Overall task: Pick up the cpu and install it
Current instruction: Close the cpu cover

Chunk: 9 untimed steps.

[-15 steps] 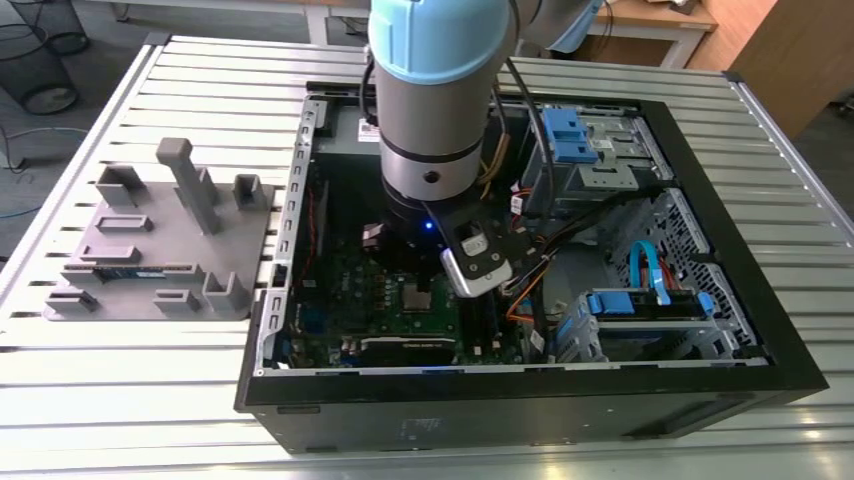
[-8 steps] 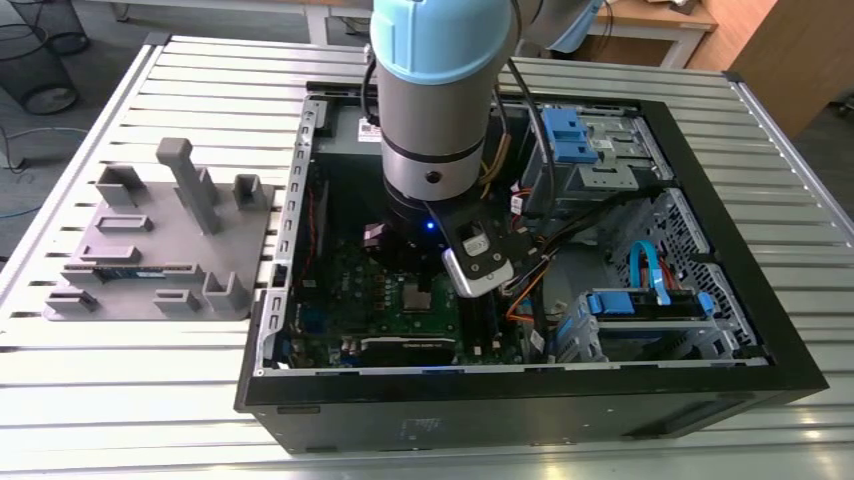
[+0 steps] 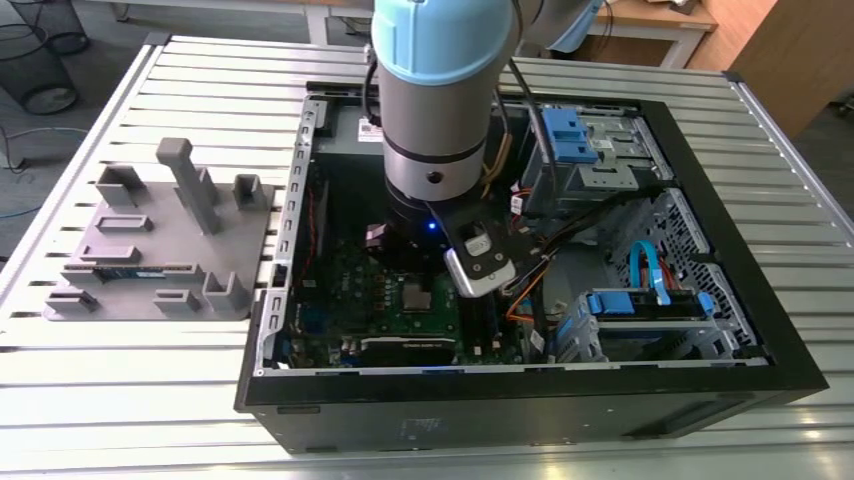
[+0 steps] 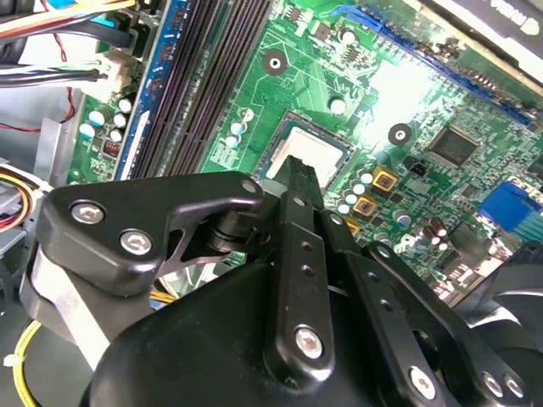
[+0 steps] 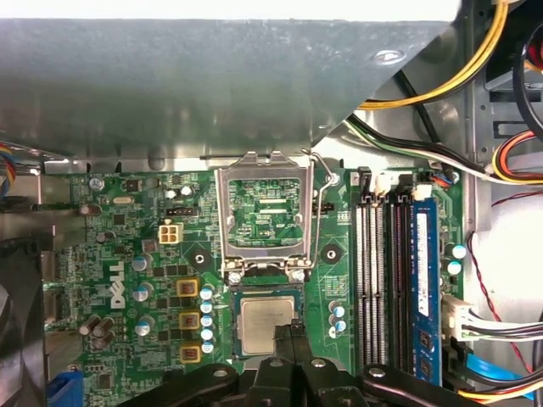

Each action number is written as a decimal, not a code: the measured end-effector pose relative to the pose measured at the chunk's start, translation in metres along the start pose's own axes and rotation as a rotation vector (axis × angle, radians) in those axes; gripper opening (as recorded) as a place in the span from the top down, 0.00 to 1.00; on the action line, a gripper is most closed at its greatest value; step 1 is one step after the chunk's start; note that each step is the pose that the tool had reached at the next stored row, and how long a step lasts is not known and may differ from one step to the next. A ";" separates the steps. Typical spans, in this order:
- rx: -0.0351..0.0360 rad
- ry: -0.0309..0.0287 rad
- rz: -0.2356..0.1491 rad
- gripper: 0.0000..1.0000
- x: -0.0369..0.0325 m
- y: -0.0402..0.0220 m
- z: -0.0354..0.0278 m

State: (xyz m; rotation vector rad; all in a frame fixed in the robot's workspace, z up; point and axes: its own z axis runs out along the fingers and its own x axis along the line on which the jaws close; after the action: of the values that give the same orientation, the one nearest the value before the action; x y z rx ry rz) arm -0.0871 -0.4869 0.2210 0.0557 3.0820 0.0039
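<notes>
we see the cpu lying flat in its socket on the green motherboard, just beside the metal retention frame (hinged open). the gripper hangs right over the chip, its fingers pressed together.

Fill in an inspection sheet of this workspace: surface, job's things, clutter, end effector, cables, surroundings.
Surface: slatted metal table carrying an open computer case.
Job's things: cpu lies flat in the motherboard socket; socket cover plate stands open.
Clutter: grey holder tray on the exterior view's left of the case, with a memory stick in it.
End effector: end effector shut, tips over the cpu's edge; contact cannot be told.
Cables: yellow and black bundle beside the board; blue cable by the drive bays.
Surroundings: wire bin and wooden furniture beyond the table.
</notes>
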 end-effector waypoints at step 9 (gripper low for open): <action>-0.0004 0.0001 -0.007 0.89 -0.0072 0.0002 0.0005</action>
State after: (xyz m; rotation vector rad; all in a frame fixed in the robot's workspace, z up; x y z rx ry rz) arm -0.0799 -0.4870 0.2209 0.0446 3.0823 0.0041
